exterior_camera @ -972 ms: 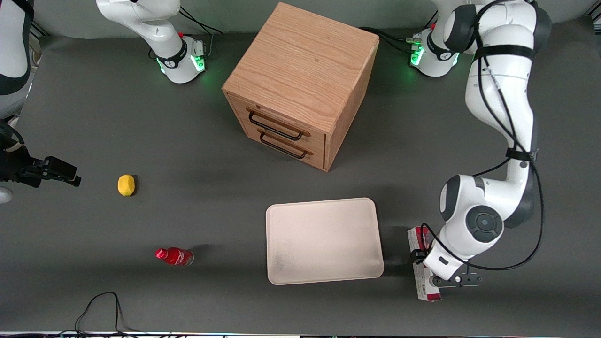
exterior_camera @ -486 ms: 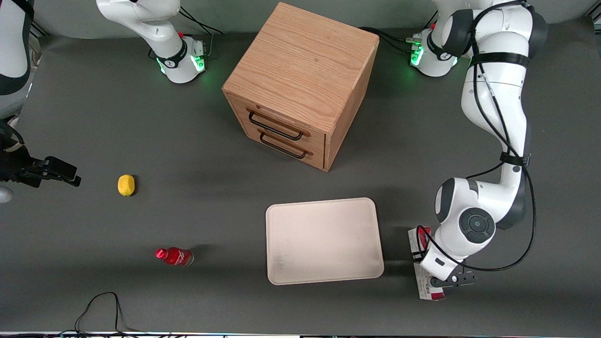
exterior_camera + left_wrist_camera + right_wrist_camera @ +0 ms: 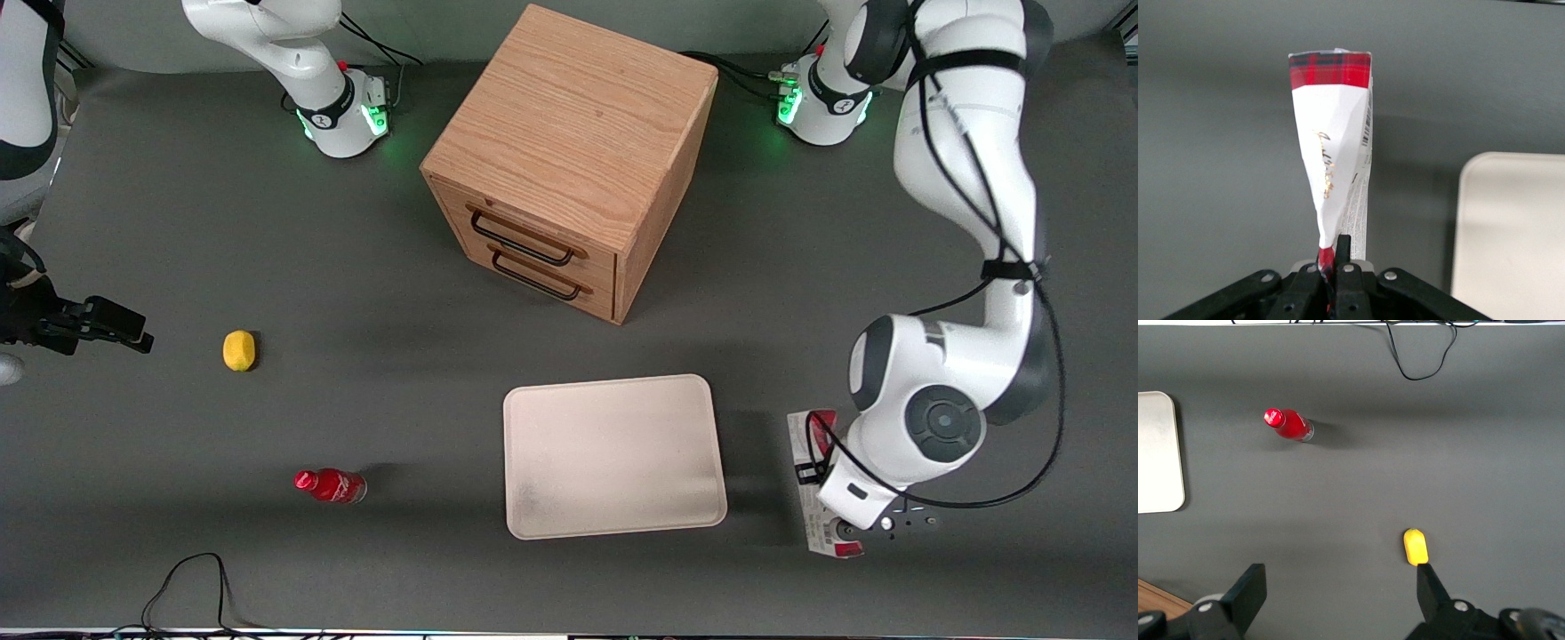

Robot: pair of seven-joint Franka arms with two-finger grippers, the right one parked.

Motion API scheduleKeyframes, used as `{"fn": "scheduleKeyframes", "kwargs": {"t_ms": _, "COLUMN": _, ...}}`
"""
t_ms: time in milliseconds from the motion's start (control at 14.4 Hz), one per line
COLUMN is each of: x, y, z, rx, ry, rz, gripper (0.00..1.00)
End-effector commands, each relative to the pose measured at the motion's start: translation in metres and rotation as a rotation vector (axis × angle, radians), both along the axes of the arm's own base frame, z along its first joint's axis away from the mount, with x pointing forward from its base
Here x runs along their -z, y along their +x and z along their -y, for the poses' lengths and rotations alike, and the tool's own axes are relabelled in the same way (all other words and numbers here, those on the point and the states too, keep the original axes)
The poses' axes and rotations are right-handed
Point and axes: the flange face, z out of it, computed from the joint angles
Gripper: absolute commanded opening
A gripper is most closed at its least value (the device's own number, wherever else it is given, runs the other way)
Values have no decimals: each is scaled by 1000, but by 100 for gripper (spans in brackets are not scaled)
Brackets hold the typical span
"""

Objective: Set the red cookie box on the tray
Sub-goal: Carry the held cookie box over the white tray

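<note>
Beside tray | hand clamped on red cookie box end | box lifted

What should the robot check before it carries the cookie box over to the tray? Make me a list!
1. Gripper shut on the red cookie box: ok, the fingers pinch one crushed end.
2. Box lifted off the table: cannot tell for sure; in the wrist view it looks raised.
3. Tray bare, ready for the box: ok.
4. Path from the red cookie box to the tray, right beside it: ok, nothing between.
5. Grip firm enough: cannot tell; the carton is squashed where held.
</note>
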Motion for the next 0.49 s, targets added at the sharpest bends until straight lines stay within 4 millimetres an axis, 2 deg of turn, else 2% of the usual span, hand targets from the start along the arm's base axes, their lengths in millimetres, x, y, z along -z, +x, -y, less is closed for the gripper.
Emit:
{"fn": "scheduleKeyframes", "kwargs": {"t_ms": 0, "x": -49, "y": -17, "z": 31, "rx": 35, "ry": -20, "rz": -26, "gripper": 0}}
{"fn": "scheduleKeyframes", "kwargs": {"t_ms": 69, "x": -63, "y": -21, "z": 40, "rx": 44, "ry": -34, "rz": -14, "gripper": 0}}
{"fn": "scheduleKeyframes", "kwargs": {"t_ms": 278, "x": -75, "y": -31, "z": 79, "rx": 19, "ry": -75, "rz": 2, "gripper": 0}}
{"fn": "scheduleKeyframes", "kwargs": {"t_ms": 347, "x": -69, "y": -35, "z": 96, "rx": 1, "ry": -92, "rz": -3, "gripper": 0}}
{"fn": "scheduleKeyframes", "kwargs": {"t_ms": 417, "x": -54, "y": -39, "z": 112, "rx": -13, "ry": -98, "rz": -15, "gripper": 0}}
